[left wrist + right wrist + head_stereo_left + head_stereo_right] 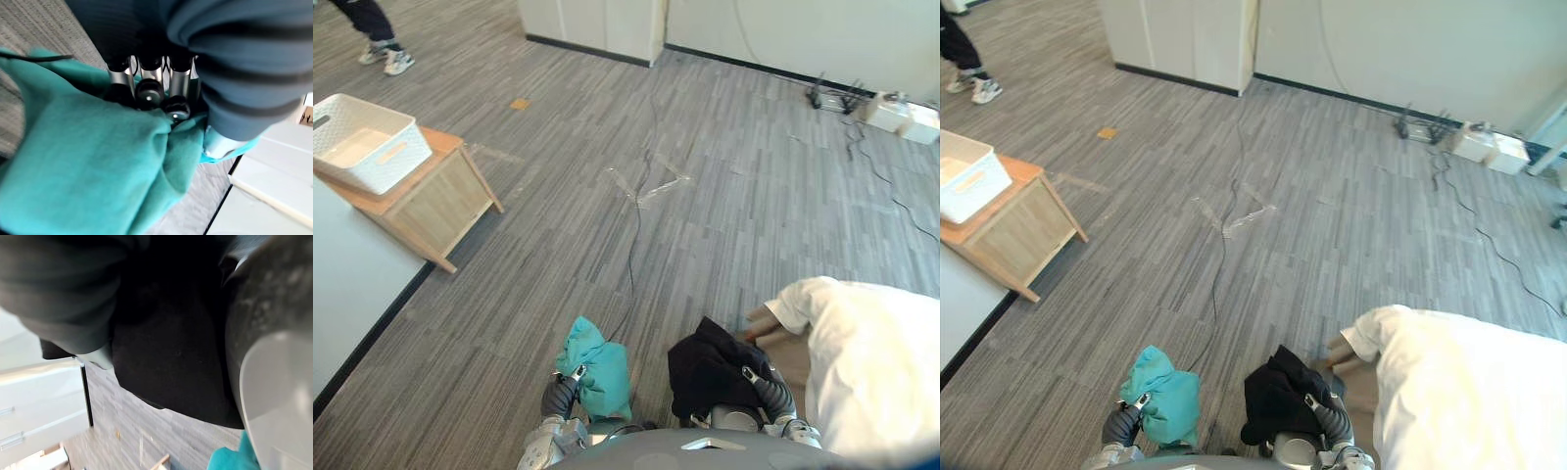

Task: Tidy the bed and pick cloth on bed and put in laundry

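While your left hand [146,85] is curled tight round the teal cloth [597,367], the black cloth [710,367] is held in your closed right hand [766,390]. Both hang above grey striped carpet [705,225]. To your left, a white basket [372,166] sits on a low wooden table [440,201] beside the white wall [342,284]. A person in white [871,362] is close at your right.
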Controlling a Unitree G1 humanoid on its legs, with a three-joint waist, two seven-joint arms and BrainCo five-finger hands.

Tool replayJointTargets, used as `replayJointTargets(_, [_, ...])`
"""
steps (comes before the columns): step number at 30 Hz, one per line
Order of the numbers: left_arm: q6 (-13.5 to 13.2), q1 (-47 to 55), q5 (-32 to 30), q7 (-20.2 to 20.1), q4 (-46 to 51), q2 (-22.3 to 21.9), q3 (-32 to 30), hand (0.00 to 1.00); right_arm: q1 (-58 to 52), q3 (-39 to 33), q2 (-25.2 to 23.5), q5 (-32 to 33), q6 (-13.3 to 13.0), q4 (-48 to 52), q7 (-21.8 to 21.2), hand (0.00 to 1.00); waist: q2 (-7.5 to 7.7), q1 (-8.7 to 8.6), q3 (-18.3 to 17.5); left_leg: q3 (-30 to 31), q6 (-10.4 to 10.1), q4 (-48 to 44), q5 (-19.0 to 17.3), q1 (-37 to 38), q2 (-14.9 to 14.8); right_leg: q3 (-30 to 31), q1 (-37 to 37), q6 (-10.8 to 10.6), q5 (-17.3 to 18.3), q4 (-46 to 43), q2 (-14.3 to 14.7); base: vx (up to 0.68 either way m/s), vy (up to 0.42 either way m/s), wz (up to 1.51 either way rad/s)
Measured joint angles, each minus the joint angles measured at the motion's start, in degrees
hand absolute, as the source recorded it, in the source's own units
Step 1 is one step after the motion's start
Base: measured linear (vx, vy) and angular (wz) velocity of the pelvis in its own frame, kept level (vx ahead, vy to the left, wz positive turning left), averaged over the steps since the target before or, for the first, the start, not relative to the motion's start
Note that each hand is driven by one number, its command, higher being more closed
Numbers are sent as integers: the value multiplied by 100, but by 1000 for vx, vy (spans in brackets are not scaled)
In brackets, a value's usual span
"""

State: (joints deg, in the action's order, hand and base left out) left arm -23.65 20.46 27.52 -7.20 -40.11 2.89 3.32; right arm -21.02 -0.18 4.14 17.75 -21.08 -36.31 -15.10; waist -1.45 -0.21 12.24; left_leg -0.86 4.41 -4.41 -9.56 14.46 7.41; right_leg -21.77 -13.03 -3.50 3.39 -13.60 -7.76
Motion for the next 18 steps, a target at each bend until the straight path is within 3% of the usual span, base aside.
replayJointTargets(2, [-6,82,2,-10,-6,-27,-2,100,-46,16,3,10,3,65,-11,100,-6,45,7,-6,-222,-177,-136,120,24,34,-70,158,-187,-94,96,397,4,39])
replayJointTargets(5, [-35,227,64,-206,-159,-159,-119,100,-72,241,35,83,112,152,50,100,3,106,1,-64,-710,-1106,-454,236,115,-463,134,984,-46,-920,384,477,-54,43])
replayJointTargets(6, [-44,286,86,-273,-155,-259,-232,100,-61,336,34,112,168,172,78,100,14,92,-9,-202,-792,-1552,-511,126,160,-670,315,1413,204,-865,449,608,-102,42])
replayJointTargets(7, [-24,300,168,-351,-172,-423,-354,100,-72,340,123,159,231,386,44,100,-108,90,18,-444,-709,-2470,-468,-204,30,-760,567,1598,531,-651,544,478,-60,26])
replayJointTargets(8, [-32,352,237,-401,-141,-492,-402,100,-61,364,183,155,259,478,83,100,-200,104,20,-540,-574,-2979,-354,-453,-86,-720,681,1581,584,-476,636,424,-11,19])
replayJointTargets(9, [-95,410,323,-495,-60,-594,-410,100,70,356,255,157,349,570,140,100,-367,125,42,-737,-362,-4288,81,-1046,-395,-659,980,1513,616,-107,856,377,-12,17])
replayJointTargets(10, [-195,429,292,-624,86,-576,-398,100,138,391,290,157,460,533,184,100,-404,131,122,-909,-160,-5332,-126,-1509,-784,-548,1232,1497,617,4,975,453,-66,16])
replayJointTargets(11, [-249,418,264,-654,124,-563,-400,100,218,394,290,155,535,484,191,100,-384,173,187,-920,-112,-5658,-241,-1683,-918,-513,1392,1457,680,50,1006,372,-91,-12])
replayJointTargets(12, [-298,403,237,-669,254,-547,-389,100,365,408,276,156,679,367,215,100,-286,338,264,-792,-148,-5867,-360,-1961,-1035,-371,1676,1428,764,177,1026,293,-75,-36])
replayJointTargets(14, [-327,398,222,-733,338,-513,-324,100,503,465,264,153,827,356,237,100,-251,498,275,-561,-323,-5440,-503,-2255,-987,-85,2027,1359,829,455,1008,387,-44,-75])
replayJointTargets(16, [-283,378,222,-784,366,-482,-307,100,564,421,216,114,894,362,224,100,-242,485,282,-474,-542,-4139,-661,-2350,-805,77,2286,1176,863,556,843,425,21,-66])
replayJointTargets(17, [-232,368,224,-783,375,-464,-221,100,526,357,81,78,898,361,209,100,-234,400,287,-511,-575,-3088,-640,-2358,-658,131,2428,1062,975,564,728,423,67,-28])
replayJointTargets(18, [-202,346,238,-760,375,-465,-166,100,402,289,28,-64,883,348,208,100,-241,358,284,-579,-678,-1975,-357,-2331,-509,174,2582,943,1075,586,640,435,70,-18])
